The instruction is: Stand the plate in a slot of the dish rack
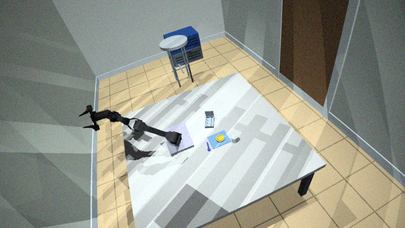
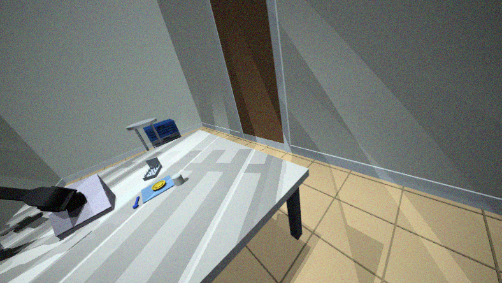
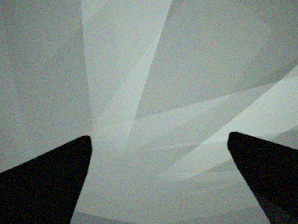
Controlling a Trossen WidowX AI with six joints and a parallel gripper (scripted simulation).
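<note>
Small round yellow plate [image 1: 220, 138] lying flat on a blue square mat [image 1: 218, 139] near the middle of the grey-striped counter [image 1: 255, 169], just beside the small grey metal dish rack [image 1: 209, 119], with black end effector [image 1: 88, 119] beyond the left counter edge, fingers wide apart, holding nothing.

Yellow plate [image 1: 220, 138], blue mat [image 1: 218, 143]
</note>
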